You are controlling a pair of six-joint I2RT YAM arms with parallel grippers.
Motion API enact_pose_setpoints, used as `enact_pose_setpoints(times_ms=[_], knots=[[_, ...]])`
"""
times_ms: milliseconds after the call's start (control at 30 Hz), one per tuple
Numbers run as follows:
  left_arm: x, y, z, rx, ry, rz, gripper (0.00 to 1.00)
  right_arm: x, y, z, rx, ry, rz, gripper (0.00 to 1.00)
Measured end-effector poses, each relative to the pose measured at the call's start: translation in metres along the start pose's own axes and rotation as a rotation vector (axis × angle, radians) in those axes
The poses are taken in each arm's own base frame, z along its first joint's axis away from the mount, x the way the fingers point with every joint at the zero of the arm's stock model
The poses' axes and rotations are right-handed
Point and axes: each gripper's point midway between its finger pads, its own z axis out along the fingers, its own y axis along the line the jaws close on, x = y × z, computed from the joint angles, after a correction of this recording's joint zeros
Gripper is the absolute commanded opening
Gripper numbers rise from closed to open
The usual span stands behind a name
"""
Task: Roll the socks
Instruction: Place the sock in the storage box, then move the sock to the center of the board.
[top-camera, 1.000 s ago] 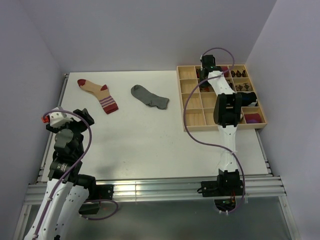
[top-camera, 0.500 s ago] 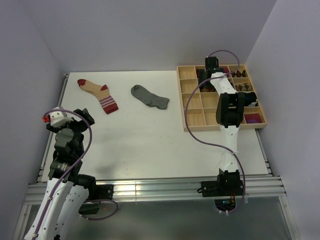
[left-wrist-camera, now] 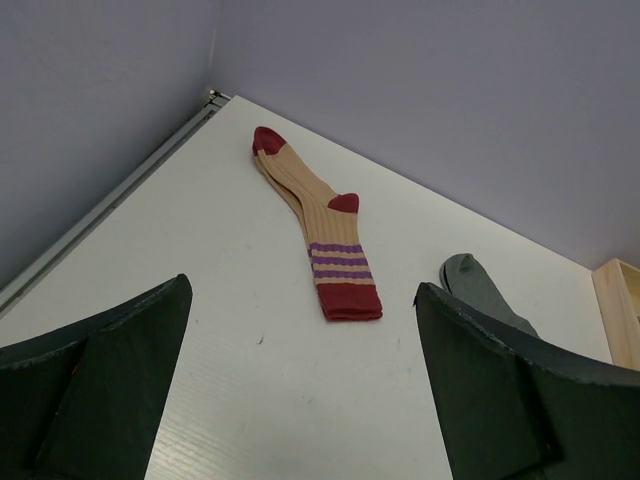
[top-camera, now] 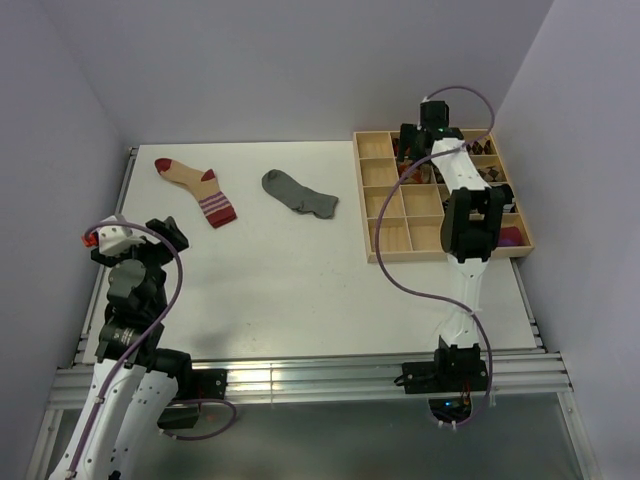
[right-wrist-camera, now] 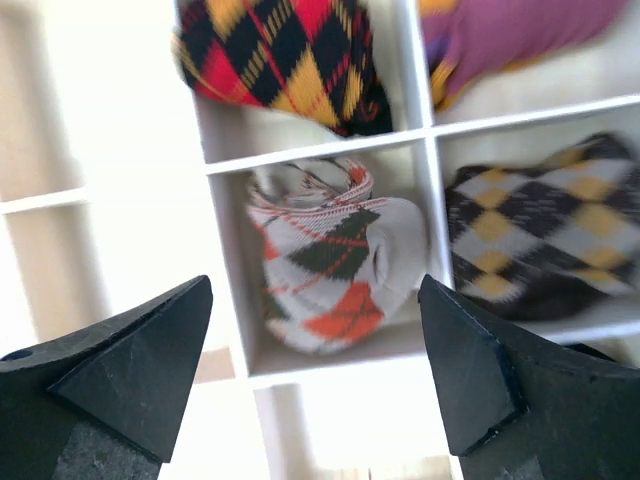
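Flat on the white table lie a beige sock [top-camera: 195, 188] with dark-red toe, heel and striped cuff, and a plain grey sock [top-camera: 298, 194] to its right. The left wrist view shows both, the beige sock [left-wrist-camera: 315, 240] ahead and the grey sock [left-wrist-camera: 478, 292] at the right. My left gripper [top-camera: 158, 236] hovers open and empty at the table's left side, short of them [left-wrist-camera: 302, 290]. My right gripper [top-camera: 413, 158] is open over the tray's back compartments. Below its jaws [right-wrist-camera: 315, 285] a rolled pale argyle sock [right-wrist-camera: 335, 250] with orange-red and dark diamonds rests in one compartment, untouched.
The wooden compartment tray [top-camera: 450, 254] fills the table's right side. Around the argyle roll lie other bundles: a red-yellow-black argyle one [right-wrist-camera: 285, 55], a magenta one [right-wrist-camera: 510, 40] and a black-and-yellow argyle one [right-wrist-camera: 535, 235]. Purple walls close in the back and sides.
My right gripper has opened wide and its wrist has risen over the tray's back rows. The left arm has barely moved.
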Motion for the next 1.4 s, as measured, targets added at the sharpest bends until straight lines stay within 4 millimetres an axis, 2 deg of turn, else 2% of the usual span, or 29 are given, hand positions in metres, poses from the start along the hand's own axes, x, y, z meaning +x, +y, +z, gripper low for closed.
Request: enact_pose_setpoints(times_ms=[133,200,300,400,467,533,667,733,867,967,1267,1400], knots=[[-0.002,0.0,-0.002,0.004,-0.007,-0.005,0.99,-0.035,0.001,-0.043,-0.018,-0.097,0.018,0.9],[-0.002,0.0,-0.002,0.005,-0.007,-0.006,0.99,-0.046,0.004,-0.068,-0.042,-0.136,0.032,0.83],[-0.004,0.0,-0.004,0.007,-0.012,-0.01,0.99,-0.047,0.012,-0.098,-0.102,-0.17,0.045,0.76],[-0.003,0.0,-0.004,0.005,-0.008,-0.02,1.0,-0.037,0.028,-0.12,-0.157,-0.175,0.044,0.72],[0.003,0.001,-0.002,-0.004,0.011,-0.022,0.99,-0.026,0.049,-0.127,-0.19,-0.165,0.02,0.65],[0.011,0.002,0.001,-0.017,0.043,-0.018,1.0,-0.01,0.085,-0.13,-0.237,-0.146,-0.024,0.56],[0.032,0.003,0.006,-0.037,0.122,0.007,0.99,0.033,0.158,-0.134,-0.332,-0.075,-0.118,0.54],[0.04,0.001,0.007,-0.031,0.154,0.017,0.99,0.052,0.19,-0.137,-0.373,-0.049,-0.161,0.49],[0.051,0.001,0.009,-0.032,0.203,0.039,0.99,0.077,0.232,-0.13,-0.397,-0.014,-0.206,0.37],[0.055,-0.001,0.01,-0.032,0.228,0.049,1.0,0.089,0.247,-0.111,-0.381,0.011,-0.21,0.29],[0.061,-0.001,0.01,-0.027,0.255,0.059,1.0,0.121,0.257,-0.044,-0.304,0.095,-0.213,0.27],[0.065,-0.001,0.01,-0.027,0.271,0.066,0.99,0.141,0.255,-0.036,-0.278,0.146,-0.208,0.27]])
